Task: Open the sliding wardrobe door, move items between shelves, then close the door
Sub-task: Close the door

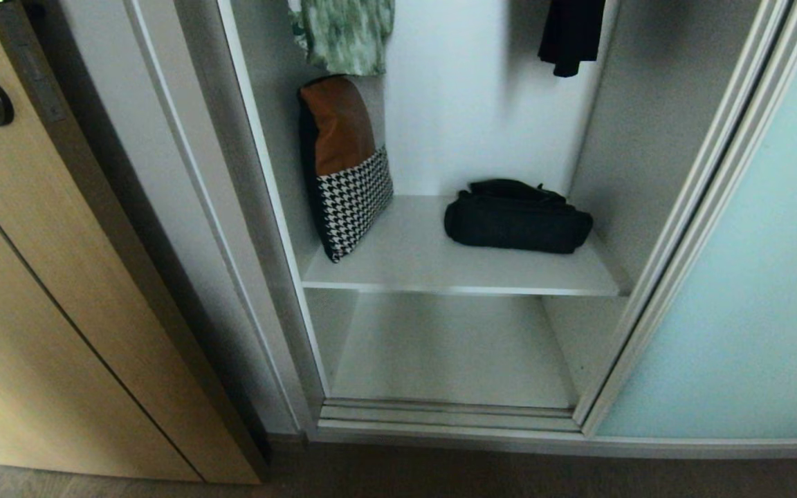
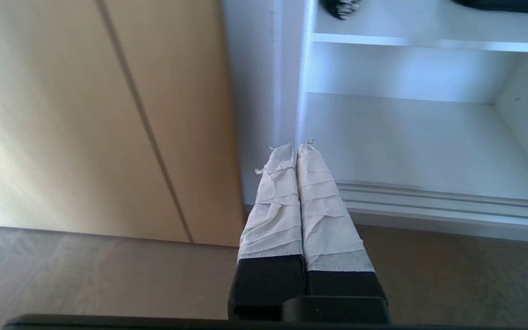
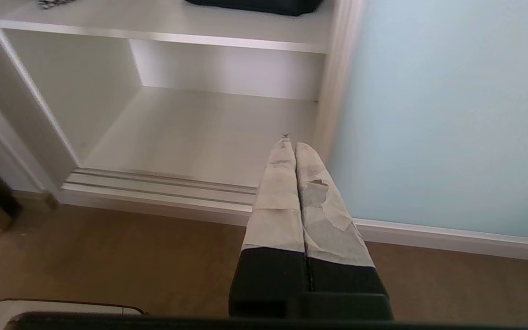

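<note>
Black bag (image 1: 517,223) on shelf (image 1: 440,277), above claws (image 3: 295,146).

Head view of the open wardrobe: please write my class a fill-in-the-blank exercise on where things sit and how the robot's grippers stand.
1. The black bag lies on the ____ of the two shelves in view.
2. The sliding glass door stands on the ____ side of the opening.
3. The brown and houndstooth cushion leans against the wardrobe's ____ wall.
4. The left gripper and right gripper are both ____, holding nothing.

Missing words: upper; right; left; shut
</note>
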